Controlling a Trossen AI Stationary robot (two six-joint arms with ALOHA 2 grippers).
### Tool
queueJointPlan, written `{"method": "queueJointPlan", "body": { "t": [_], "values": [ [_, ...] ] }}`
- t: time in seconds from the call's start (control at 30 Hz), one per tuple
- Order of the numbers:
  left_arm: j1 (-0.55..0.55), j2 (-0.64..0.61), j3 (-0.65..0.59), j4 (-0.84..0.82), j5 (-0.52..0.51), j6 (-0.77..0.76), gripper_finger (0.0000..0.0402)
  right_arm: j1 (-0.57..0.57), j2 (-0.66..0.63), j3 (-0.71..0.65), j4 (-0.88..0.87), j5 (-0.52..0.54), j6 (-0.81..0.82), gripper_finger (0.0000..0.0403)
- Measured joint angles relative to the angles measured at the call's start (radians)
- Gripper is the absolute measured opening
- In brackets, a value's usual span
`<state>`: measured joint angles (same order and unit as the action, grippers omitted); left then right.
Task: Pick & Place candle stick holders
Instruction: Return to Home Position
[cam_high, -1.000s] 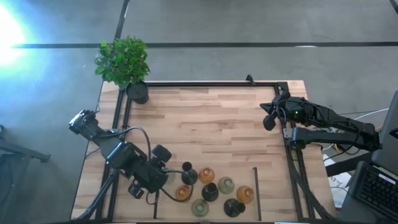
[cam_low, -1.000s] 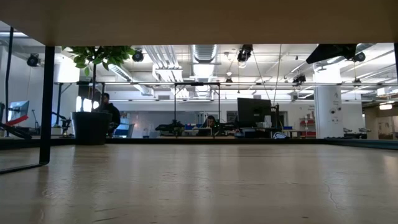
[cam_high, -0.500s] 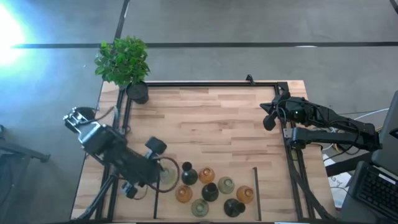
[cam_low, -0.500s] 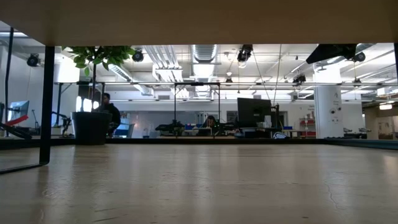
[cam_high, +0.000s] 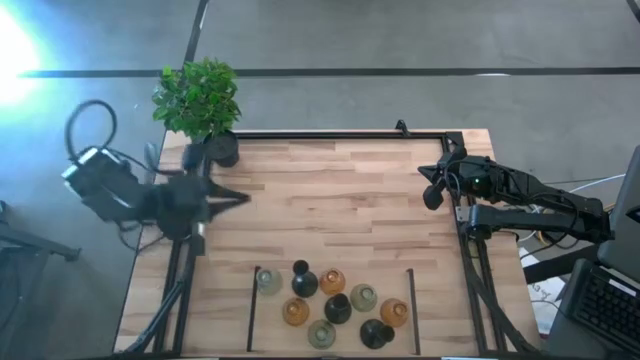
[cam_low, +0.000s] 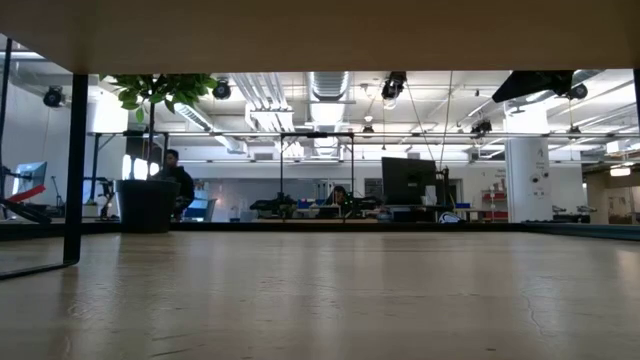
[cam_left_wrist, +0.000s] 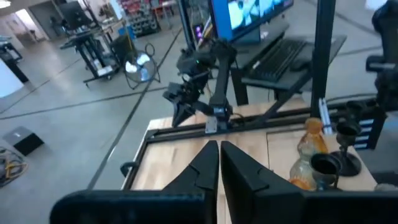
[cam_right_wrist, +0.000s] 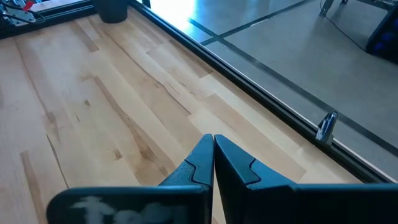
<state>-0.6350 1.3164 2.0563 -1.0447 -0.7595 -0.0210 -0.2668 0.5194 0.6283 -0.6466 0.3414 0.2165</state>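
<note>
All 9 candle stick holders (cam_high: 338, 307) stand grouped at the middle of the surface's (cam_high: 350, 200) edge opp. the plant pot (cam_high: 222, 149), betw. two dark bars (cam_high: 410, 297). That's 3 black, 3 amber and 3 pale, all upright and packed close. Can't tell which ones actually touch.

I see no holder anywhere else on the surface, so I judge the placing done, w/ nothing left to fetch.

L pincer (cam_high: 232, 195) hangs over the left edge near the plant-pot corner, well apart from the group. Its wrist cam shows the fingers closed tip to tip w/ nothing betw. them. R pincer (cam_high: 432, 193) sits parked at the right edge, fingers likewise together, empty.

What's left, imo: get the L arm tucked away like the R one, then sign off.
</note>
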Motion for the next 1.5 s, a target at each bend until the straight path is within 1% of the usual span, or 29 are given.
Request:
{"method": "queueJointPlan", "body": {
  "t": [0.17,0.3,0.4,0.47,0.57,0.67,0.77,0.87,0.93,1.03,1.1,1.17,1.27,1.5],
  "values": [
    [-0.001,-0.084,0.002,0.015,0.001,0.012,0.0019,0.000,0.000,0.000,0.000,0.000,0.000,0.0008],
    [0.014,-0.133,-0.008,-0.013,-0.002,0.024,0.0020,0.000,0.000,0.000,0.000,0.000,0.000,0.0008],
    [0.057,-0.175,-0.064,-0.013,0.037,0.067,0.0021,0.000,0.000,0.000,0.000,0.000,0.000,0.0008],
    [0.107,-0.208,-0.136,0.011,0.067,0.076,0.0021,0.000,0.000,0.000,0.000,0.000,0.000,0.0008],
    [0.190,-0.286,-0.306,0.136,0.161,0.097,0.0022,0.000,0.000,0.000,0.000,0.000,0.000,0.0008],
    [0.302,-0.393,-0.528,0.352,0.267,0.208,0.0023,0.000,0.000,0.000,0.000,0.000,0.000,0.0008],
    [0.424,-0.504,-0.762,0.577,0.417,0.303,0.0023,0.000,0.000,0.000,0.000,0.000,0.000,0.0008],
    [0.546,-0.592,-0.978,0.794,0.541,0.313,0.0023,0.000,0.000,0.000,0.000,0.000,0.000,0.0008],
    [0.622,-0.633,-1.099,0.912,0.626,0.307,0.0023,0.000,0.000,0.000,0.000,0.000,0.000,0.0008],
    [0.701,-0.682,-1.258,1.037,0.787,0.301,0.0023,0.000,0.000,0.000,0.000,0.000,0.000,0.0008],
    [0.730,-0.705,-1.341,1.093,0.859,0.278,0.0023,0.000,0.000,0.000,0.000,0.000,0.000,0.0008],
    [0.743,-0.724,-1.413,1.130,0.877,0.231,0.0023,0.000,0.000,0.000,0.000,0.000,0.000,0.0008],
    [0.746,-0.746,-1.512,1.206,0.879,0.184,0.0023,0.000,0.000,0.000,0.000,0.000,0.000,0.0008],
    [0.747,-0.758,-1.766,1.501,0.872,0.087,0.0023,0.000,0.000,0.000,0.000,0.000,0.000,0.0008]
  ]
}}
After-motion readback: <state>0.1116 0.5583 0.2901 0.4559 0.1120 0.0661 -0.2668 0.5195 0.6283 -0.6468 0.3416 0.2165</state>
